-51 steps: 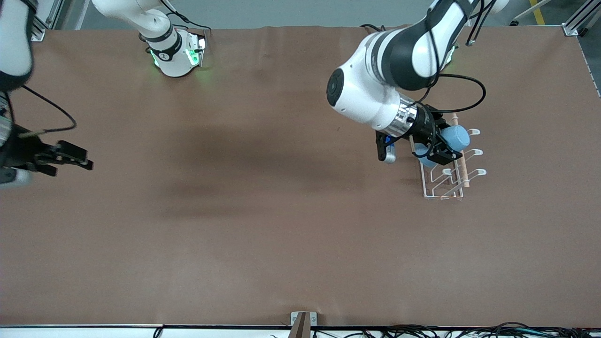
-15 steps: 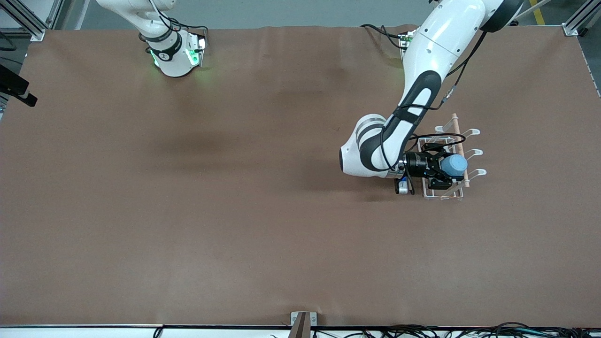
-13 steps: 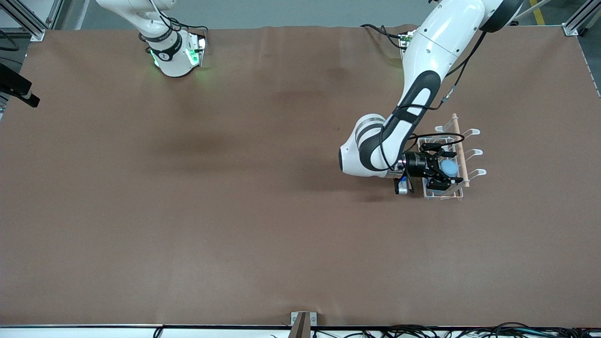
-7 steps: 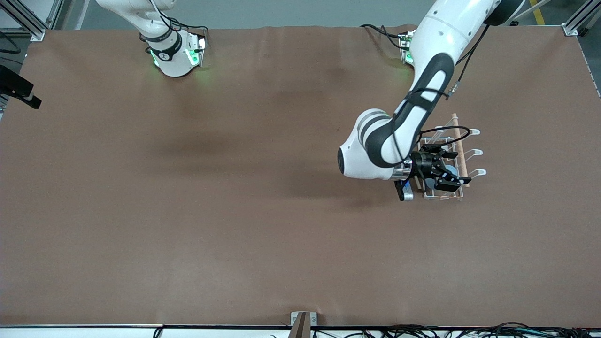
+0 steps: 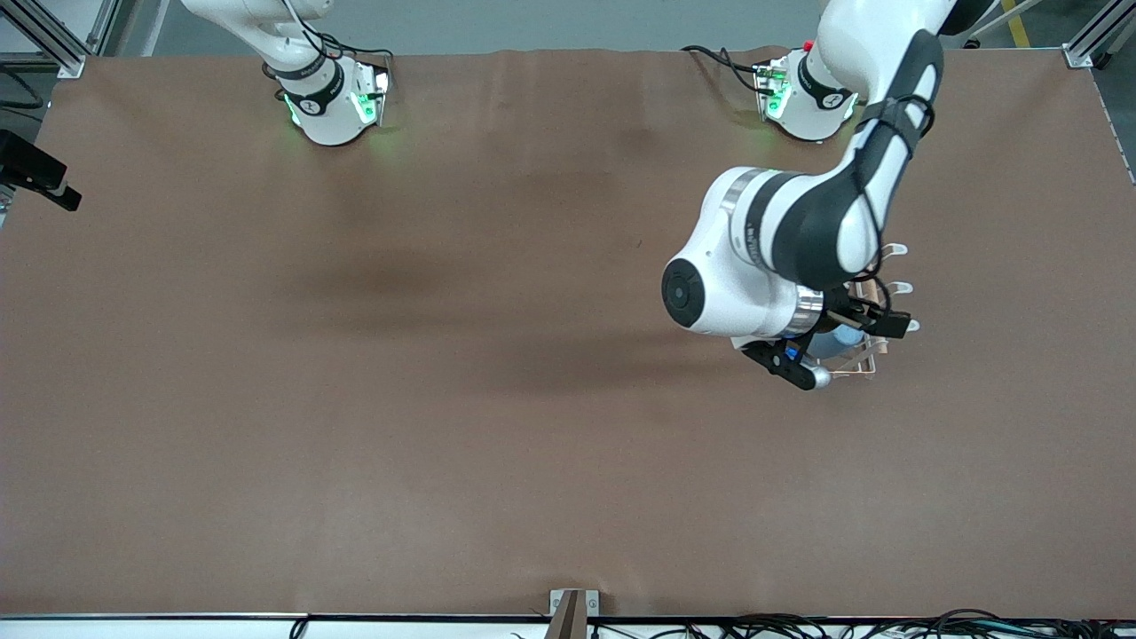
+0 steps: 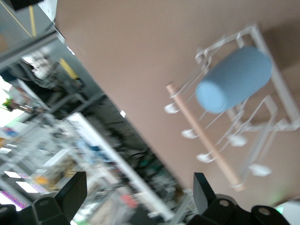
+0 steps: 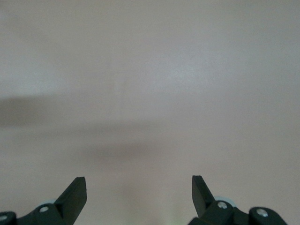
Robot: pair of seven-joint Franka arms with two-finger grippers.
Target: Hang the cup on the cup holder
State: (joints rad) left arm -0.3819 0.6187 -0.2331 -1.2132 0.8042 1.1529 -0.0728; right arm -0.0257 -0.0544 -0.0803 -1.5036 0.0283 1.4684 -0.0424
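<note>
The light blue cup hangs tilted on a prong of the white wire cup holder, beside its wooden rod. In the front view only a bit of the cup and the cup holder's prong tips show from under the left arm. My left gripper is open and empty, up in the air over the cup holder, clear of the cup. My right gripper is open and empty, and waits at the right arm's end of the table.
The brown table cover is bare but for the cup holder with the cup. The right arm's base and the left arm's base stand at the table's edge farthest from the front camera. A small bracket sits at the nearest edge.
My left gripper has opened, left the cup on the cup holder and moved away from it. The right arm drew back to its end of the table, then held still.
</note>
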